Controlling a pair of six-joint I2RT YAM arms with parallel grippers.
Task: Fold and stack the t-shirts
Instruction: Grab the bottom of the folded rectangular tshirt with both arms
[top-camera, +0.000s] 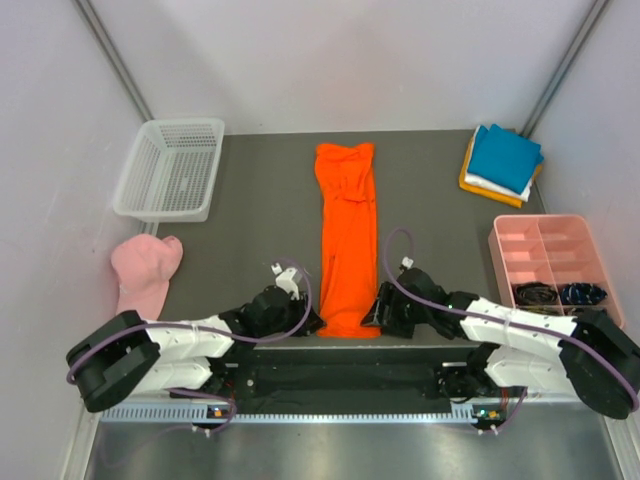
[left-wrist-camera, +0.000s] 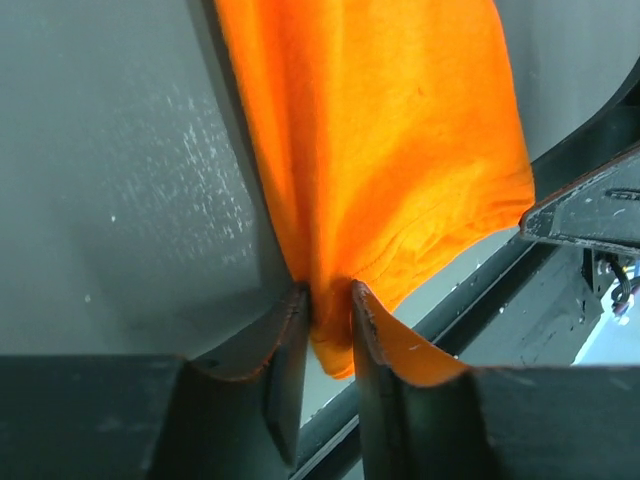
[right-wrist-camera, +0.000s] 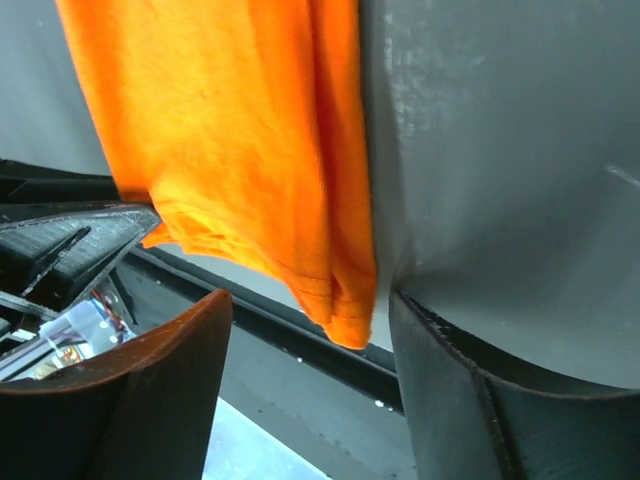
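Dark grey worktop (top-camera: 430, 200) carries the orange t-shirt (top-camera: 347, 240), laid as a long strip down the centre of the top view, its near hem between both claws. The left claw (left-wrist-camera: 329, 292) pinches the hem's lower-left corner narrowly. The right claw (right-wrist-camera: 310, 300) stands wide around the lower-right corner.
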